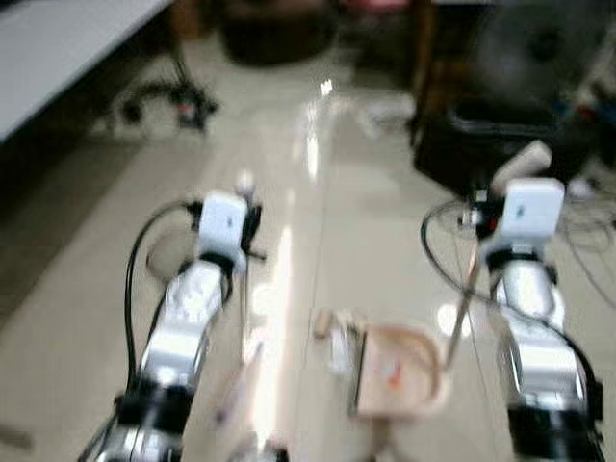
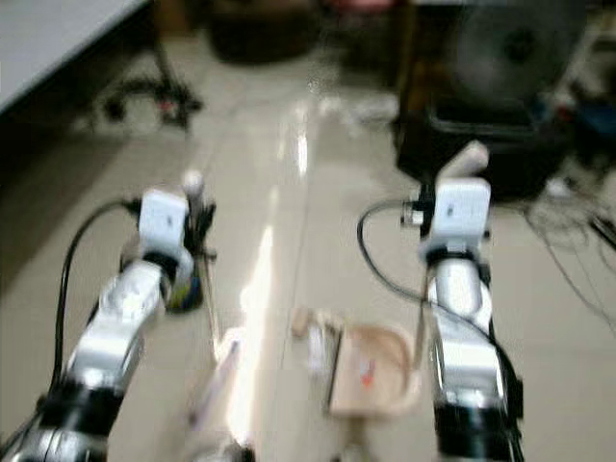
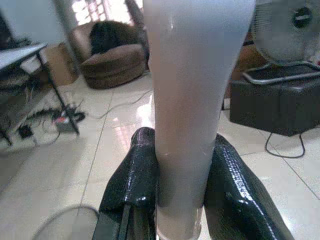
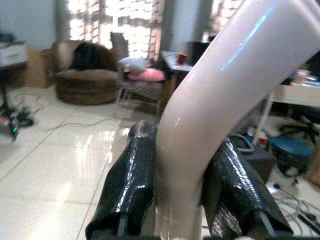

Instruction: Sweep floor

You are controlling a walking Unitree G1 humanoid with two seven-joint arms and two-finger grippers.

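Broom handle is clamped in left pincer, dustpan handle clamped in right pincer, dustpan set on tiled floor beside litter, seemingly not yet swept in.

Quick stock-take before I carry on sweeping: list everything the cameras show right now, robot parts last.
Dustpan: one, beige, on the floor between the arms.
Dustpan handle: one, beige, curved, clamped in the right gripper.
Broom handle: one, pale grey, clamped in the left gripper.
Litter: small pale bits, at the dustpan's left edge; blurred.
Floor: glossy cream tiles.
Table: one, white, far left.
Fan: one, grey, on a black box, right.
Armchair: one, brown, far end.
Cables: dark, on the floor, right.
Left gripper: black fingers, shut.
Right gripper: black fingers, shut.
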